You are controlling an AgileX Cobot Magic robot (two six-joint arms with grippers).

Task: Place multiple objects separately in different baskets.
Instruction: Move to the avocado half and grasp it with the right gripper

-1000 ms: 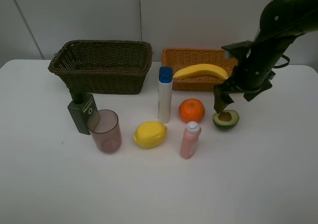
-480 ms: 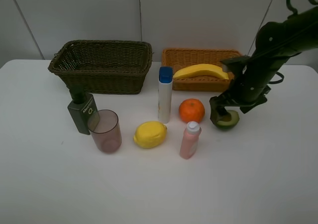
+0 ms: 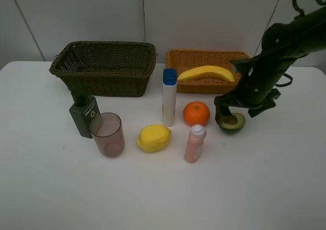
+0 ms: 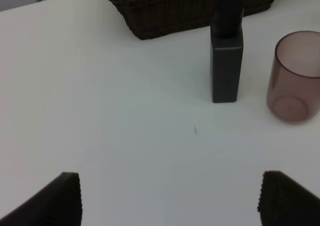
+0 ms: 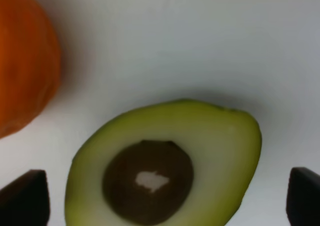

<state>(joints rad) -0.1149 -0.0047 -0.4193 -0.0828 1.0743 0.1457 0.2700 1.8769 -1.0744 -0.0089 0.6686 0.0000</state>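
The left gripper (image 4: pixel 175 201) hangs released over bare table, with the pump bottle (image 4: pixel 227 60) and tumbler (image 4: pixel 295 78) beyond it; the high camera misses this gripper. The right gripper (image 3: pixel 227 112) stands spread wide either side of the avocado (image 3: pixel 233 123), which lies cut face up at four o'clock of the orange (image 3: pixel 196 112). Only its wrist camera shows the fingertips (image 5: pixel 24 196) clear of the skin. The table (image 3: pixel 163 189) is white and the wall (image 3: pixel 204 16) pale.

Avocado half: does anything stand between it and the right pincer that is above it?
Nothing visible does. The right pincer is open directly over the avocado half, one finger at each side. The orange lies beside it, outside the jaws.
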